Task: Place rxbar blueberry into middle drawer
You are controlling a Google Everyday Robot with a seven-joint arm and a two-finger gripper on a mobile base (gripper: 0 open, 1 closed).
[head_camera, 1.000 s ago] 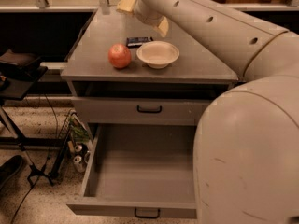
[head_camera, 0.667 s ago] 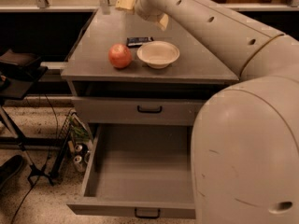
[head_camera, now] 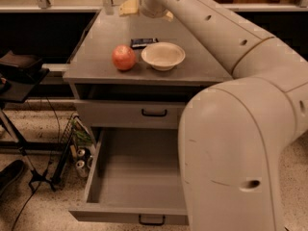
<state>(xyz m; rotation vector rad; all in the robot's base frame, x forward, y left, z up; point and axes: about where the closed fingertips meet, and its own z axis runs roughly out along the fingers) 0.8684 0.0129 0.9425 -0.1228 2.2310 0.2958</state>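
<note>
The single arm (head_camera: 211, 32) fills the right side of the view. Its bulky pale near link (head_camera: 231, 153) rises from the lower right, bends at a rounded joint (head_camera: 269, 81), and a thinner link runs up and left from there, narrowing toward the wrist. The gripper (head_camera: 148, 11) sits at the top centre of the view, at the far end of that reach, pointing away from the camera. Its two yellowish fingers (head_camera: 128, 6) show on either side of the wrist, spread well apart and holding nothing.
</note>
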